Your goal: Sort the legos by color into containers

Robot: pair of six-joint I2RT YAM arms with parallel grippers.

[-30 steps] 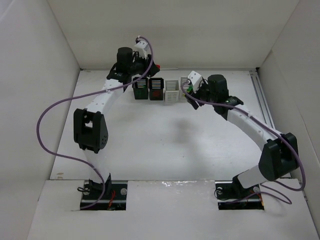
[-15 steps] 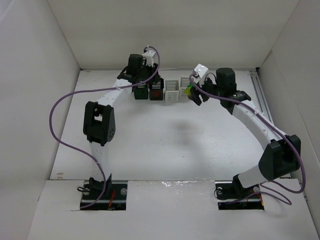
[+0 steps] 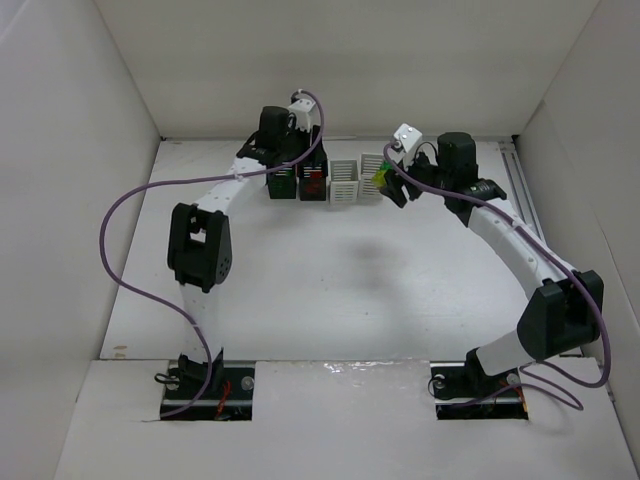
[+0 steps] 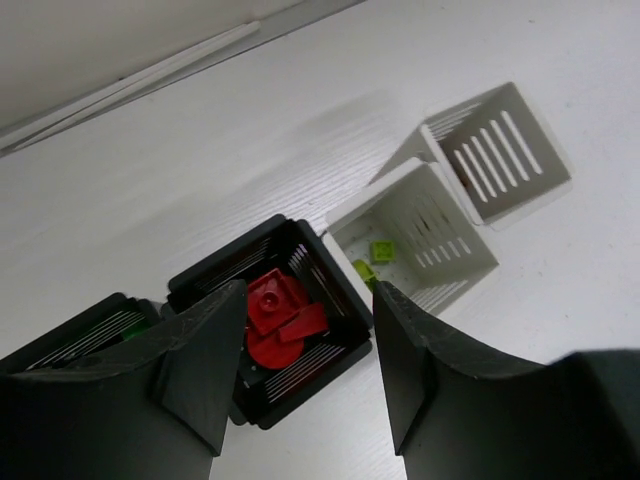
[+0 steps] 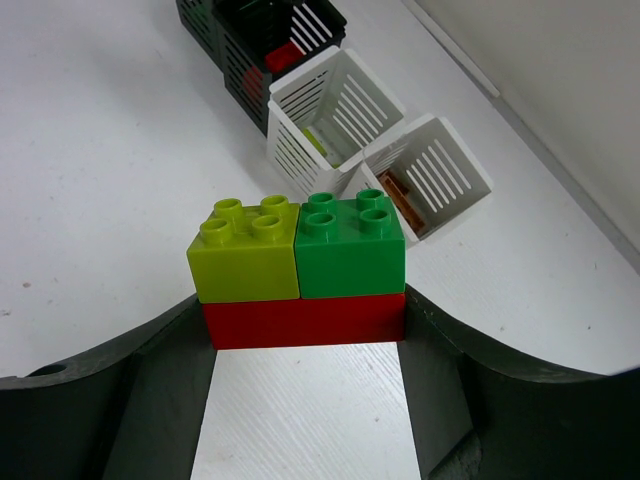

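Observation:
My right gripper (image 5: 305,322) is shut on a lego stack: a red base brick (image 5: 305,320) with a yellow-green brick (image 5: 243,262) and a green brick (image 5: 350,257) on top. In the top view the right gripper (image 3: 386,184) holds the stack beside the right white basket (image 3: 371,163). My left gripper (image 4: 310,300) is open and empty, above the black basket (image 4: 340,355) of red legos (image 4: 275,310). The four baskets stand in a row. The left black one (image 4: 75,335) holds green, the near white one (image 4: 455,270) holds yellow-green bricks (image 4: 381,251), and the far white one (image 4: 540,170) holds an orange-brown piece.
The basket row (image 3: 343,180) stands near the back wall, with high white walls on the left, back and right. A metal rail (image 3: 520,190) runs along the right side of the table. Purple cables loop off both arms.
The left arm has lowered its gripper over the black baskets. The right gripper has risen and moved back a little with the stack, beside the white baskets.

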